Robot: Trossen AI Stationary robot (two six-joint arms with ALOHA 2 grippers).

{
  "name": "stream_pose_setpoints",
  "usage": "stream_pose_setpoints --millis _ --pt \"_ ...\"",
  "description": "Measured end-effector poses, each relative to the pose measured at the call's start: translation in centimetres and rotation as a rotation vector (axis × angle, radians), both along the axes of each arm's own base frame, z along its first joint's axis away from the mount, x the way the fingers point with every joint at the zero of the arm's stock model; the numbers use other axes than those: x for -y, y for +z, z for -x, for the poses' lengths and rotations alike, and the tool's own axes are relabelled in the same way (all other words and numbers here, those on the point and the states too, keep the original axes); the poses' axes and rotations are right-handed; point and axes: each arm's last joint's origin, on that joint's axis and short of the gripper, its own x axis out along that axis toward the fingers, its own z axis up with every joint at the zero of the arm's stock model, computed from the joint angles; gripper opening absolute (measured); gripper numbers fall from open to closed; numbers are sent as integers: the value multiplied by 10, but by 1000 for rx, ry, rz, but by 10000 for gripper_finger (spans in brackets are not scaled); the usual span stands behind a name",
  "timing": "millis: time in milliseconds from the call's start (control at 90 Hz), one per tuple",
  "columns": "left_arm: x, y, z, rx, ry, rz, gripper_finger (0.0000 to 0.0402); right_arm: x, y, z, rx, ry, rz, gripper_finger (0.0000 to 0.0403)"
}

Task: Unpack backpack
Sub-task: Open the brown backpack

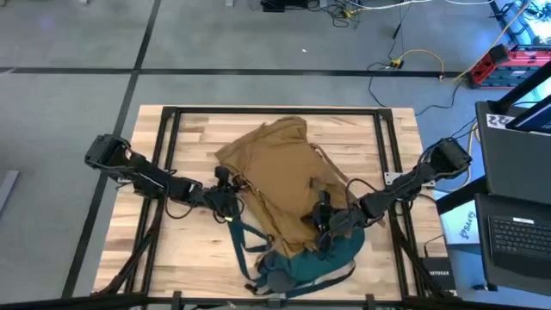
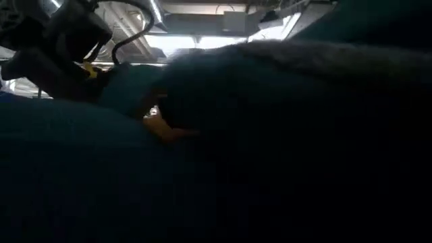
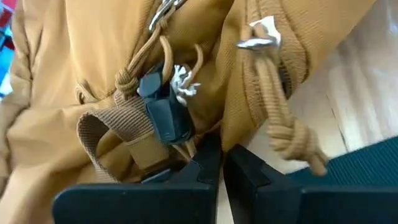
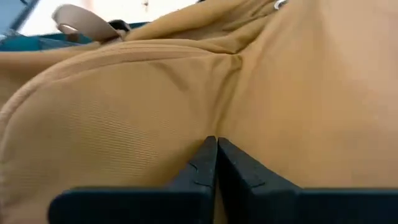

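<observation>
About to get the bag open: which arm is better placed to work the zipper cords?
Probably left. The left gripper sits right at the backpack's knotted pull cords and buckle; the right gripper is pinched on plain fabric.

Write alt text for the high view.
Seen from above, a tan backpack with a dark teal base lies on a wooden table. The left gripper sits at its left edge and the right gripper on its fabric near the base.

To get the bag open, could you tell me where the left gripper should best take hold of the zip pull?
Probably the knotted cord hanging from the backpack: it dangles free beside the left gripper, so close across it just above the knot.
</observation>
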Motion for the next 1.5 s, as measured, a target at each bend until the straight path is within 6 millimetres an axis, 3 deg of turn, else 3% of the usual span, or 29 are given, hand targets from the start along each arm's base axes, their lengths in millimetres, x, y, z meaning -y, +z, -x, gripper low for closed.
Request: stream_pose_setpoints --millis 278,744,1000,1178,1333,1500 --pt "-3 -12 15 23 75 144 1 22 -9 0 -11 -60 32 0" --pt "0 -11 13 47 1 226 1 49 -6 -12 39 -70 160 0" --pt "2 -9 10 72 -39 271 0 80 -8 -18 5 -179 172 0" --pt "6 -6 7 98 -133 354 0 100 -7 -21 16 -252 176 0" --pt "16 -1 2 106 -362 525 0 113 1 -20 41 -325 207 0" --pt "22 6 0 148 -460 528 0 114 26 -15 115 -333 256 0"
